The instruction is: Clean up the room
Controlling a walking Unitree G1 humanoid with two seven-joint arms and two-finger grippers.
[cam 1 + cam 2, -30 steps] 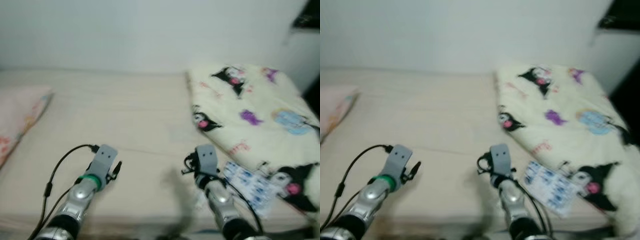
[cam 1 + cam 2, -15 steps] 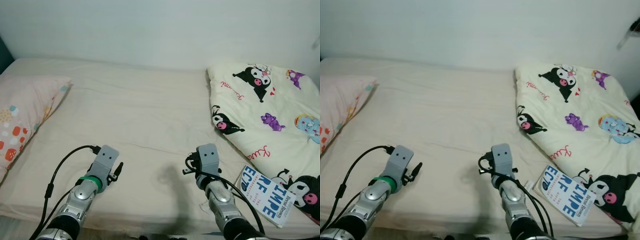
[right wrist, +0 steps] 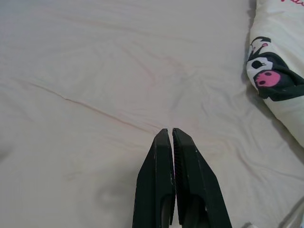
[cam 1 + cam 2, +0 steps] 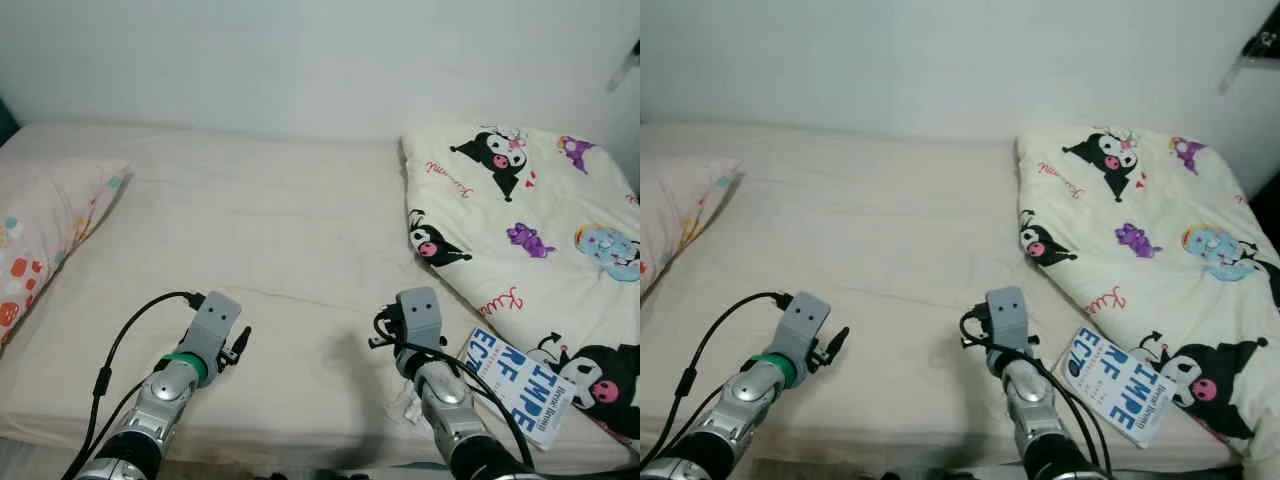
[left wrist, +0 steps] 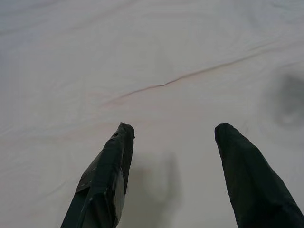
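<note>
Bed point(image 4: 290, 250) with cream sheet against white wall point(image 4: 300, 50). Blanket point(image 4: 520, 210) bunched right, book point(image 4: 517, 384) at its edge, pillow point(image 4: 45, 230) left. Left gripper point(image 5: 173, 135) spread wide over sheet; right gripper point(image 3: 170, 132) pinched closed, empty.

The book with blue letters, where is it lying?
The book lies on the bed's near right edge, beside the cartoon blanket, just right of the right claw.

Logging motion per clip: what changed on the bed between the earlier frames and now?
Only the robot itself moved; the view of the bed shifted and sharpened, so nothing on the bed moved. The book lies at the edge of the cartoon blanket, the pillow at the far left. The left claw stays open and the right claw shut, both empty over the sheet.
</note>
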